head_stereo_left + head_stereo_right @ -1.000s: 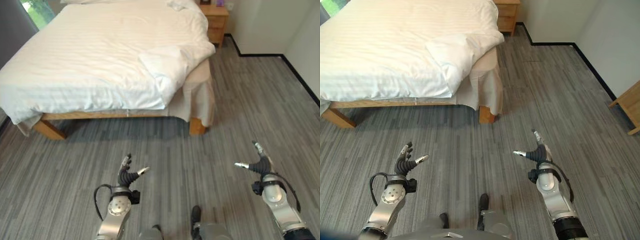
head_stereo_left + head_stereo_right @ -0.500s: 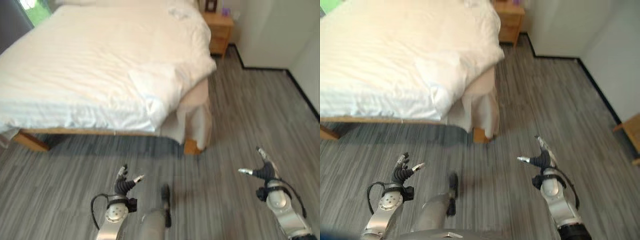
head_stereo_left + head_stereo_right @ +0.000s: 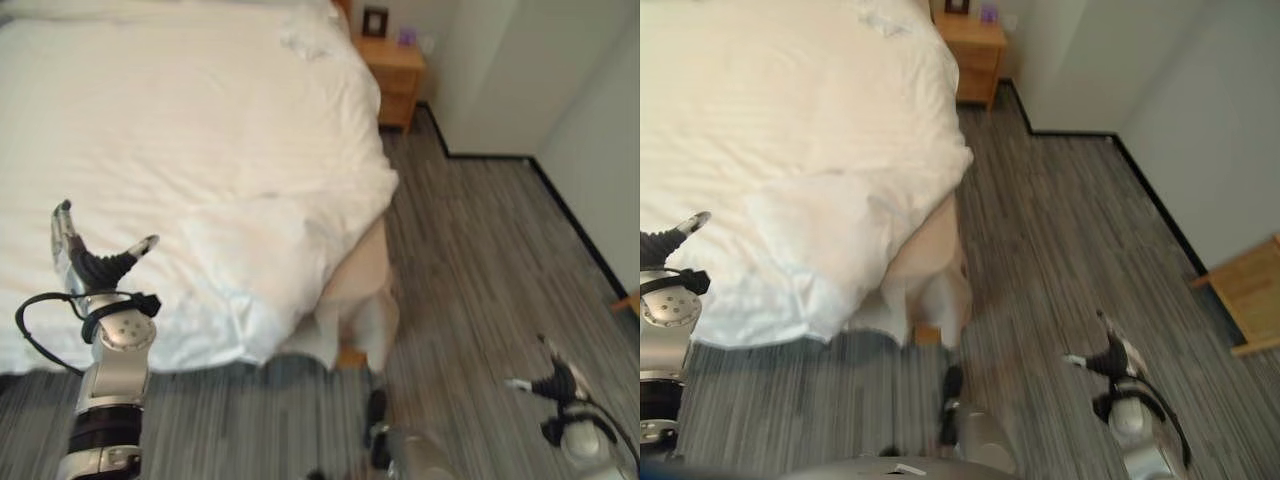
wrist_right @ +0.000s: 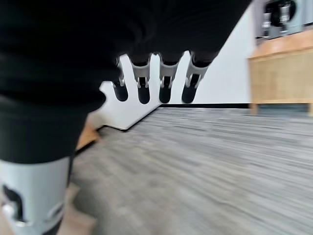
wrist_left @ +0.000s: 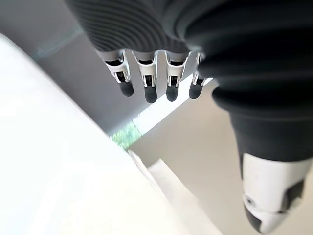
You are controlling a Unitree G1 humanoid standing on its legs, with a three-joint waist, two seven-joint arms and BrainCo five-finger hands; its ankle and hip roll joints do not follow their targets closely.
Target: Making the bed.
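Left hand (image 3: pixel 98 272) now raised over duvet (image 3: pixel 180 180) near bed (image 3: pixel 350 300) corner, fingers spread, empty. Right hand (image 3: pixel 562 382) low over floor (image 3: pixel 480 260), fingers spread. Robot closer; folded-back duvet corner (image 3: pixel 250 240) unstraightened.

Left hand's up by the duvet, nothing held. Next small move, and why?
Probably lower the left hand onto the folded-back duvet corner and grasp it: the hand hovers open over the duvet, and that corner lies rumpled, baring the mattress. The right hand hangs open over the floor.

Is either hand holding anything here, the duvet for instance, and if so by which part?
Nothing is held. The left hand is raised in front of the white duvet with open fingers; the right hand hangs open over the floor.
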